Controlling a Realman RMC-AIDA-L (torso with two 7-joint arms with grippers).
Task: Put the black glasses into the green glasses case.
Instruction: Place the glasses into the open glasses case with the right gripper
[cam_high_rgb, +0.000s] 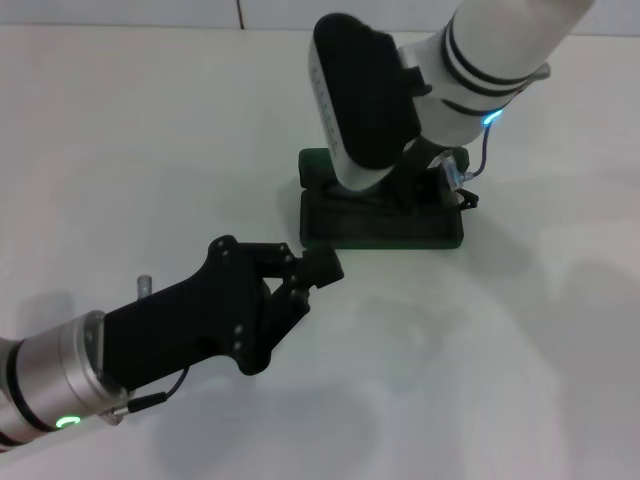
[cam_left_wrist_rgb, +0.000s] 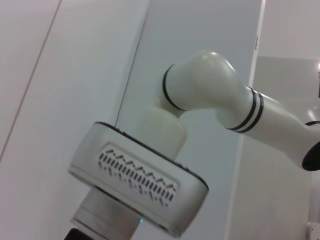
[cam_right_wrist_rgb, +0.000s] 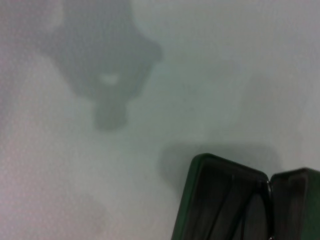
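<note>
The green glasses case (cam_high_rgb: 380, 228) lies open on the white table, right of centre. The right wrist view shows its dark grey lining (cam_right_wrist_rgb: 225, 200). My right arm reaches down over the case. Its gripper (cam_high_rgb: 410, 175) is low over the case's inside, mostly hidden by the wrist housing. The black glasses do not show clearly. A thin dark piece (cam_high_rgb: 463, 190) sticks out at the case's right end, and I cannot tell whether it is glasses or cable. My left gripper (cam_high_rgb: 322, 267) is shut and empty, just in front of the case's left corner.
The white table (cam_high_rgb: 150, 130) stretches to the left and front of the case. The left wrist view shows much of the white right arm against a pale wall.
</note>
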